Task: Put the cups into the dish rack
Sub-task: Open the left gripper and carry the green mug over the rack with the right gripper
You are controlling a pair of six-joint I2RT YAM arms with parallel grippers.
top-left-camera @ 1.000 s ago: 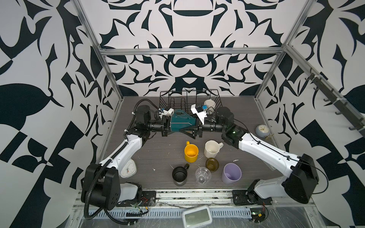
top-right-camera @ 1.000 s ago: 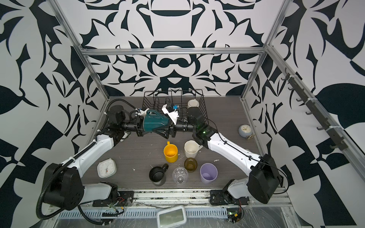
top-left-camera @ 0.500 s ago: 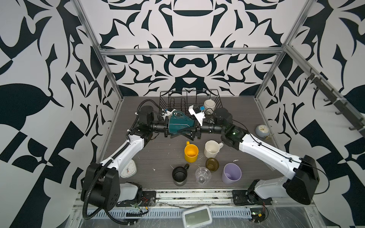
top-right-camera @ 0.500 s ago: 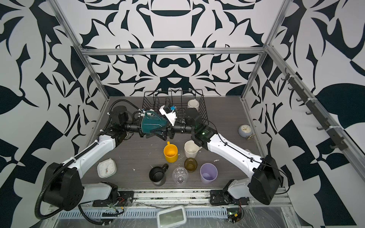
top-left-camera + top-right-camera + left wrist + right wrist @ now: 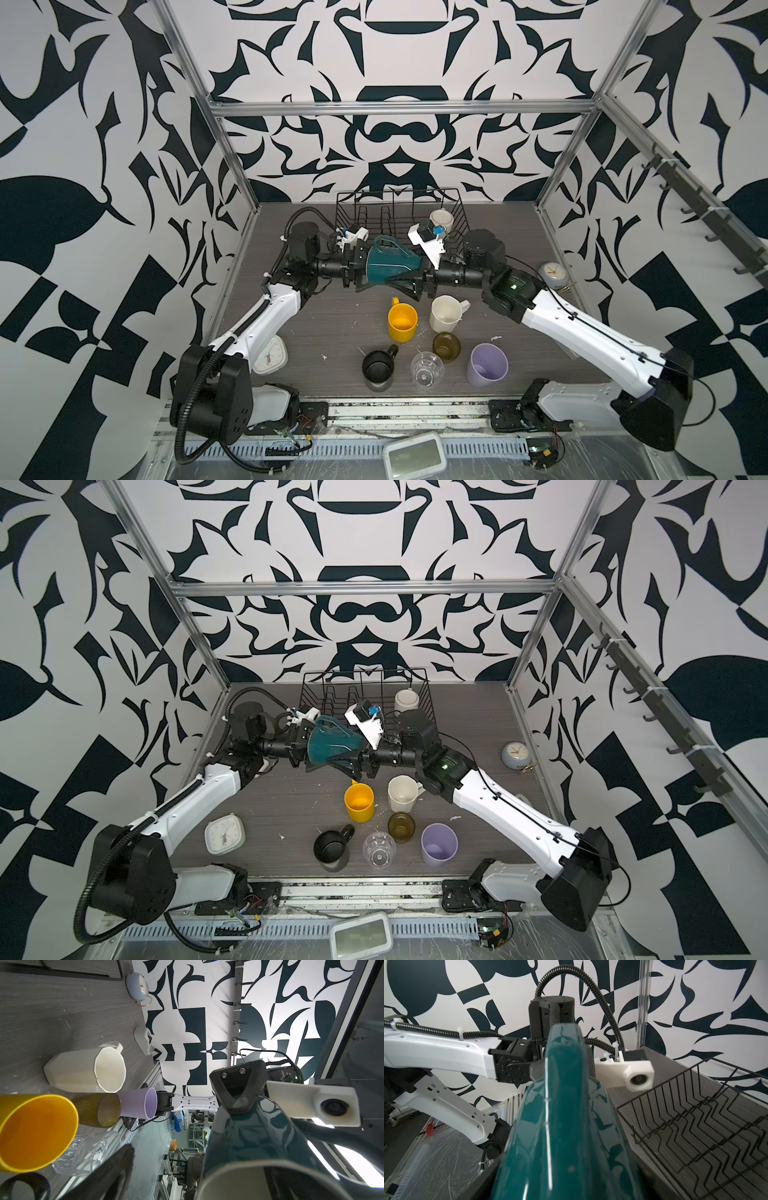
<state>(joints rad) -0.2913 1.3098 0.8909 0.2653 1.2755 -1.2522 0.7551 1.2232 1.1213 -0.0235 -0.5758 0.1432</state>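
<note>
Top views, both: teal mug (image 5: 388,266) mid-air at frame centre, just below dish rack (image 5: 345,216), long axis left-right, mouth toward left gripper (image 5: 358,266) whose jaws stand wide, body clamped by right gripper (image 5: 395,274), so right arm looks best placed to carry it up-frame into the rack.

I see walls (image 5: 395,137) at the back, left and right, all covered in a bold black-and-white abstract pattern. Silver metal bars (image 5: 399,109) frame the enclosure, upright at the back corners and level across the back wall. The table (image 5: 332,328) is dark grey wood-grain, flecked with pale scuffs. A rail of dark hooks (image 5: 673,166) runs along the right-hand wall. Lighting is even, without hard shadows.
</note>
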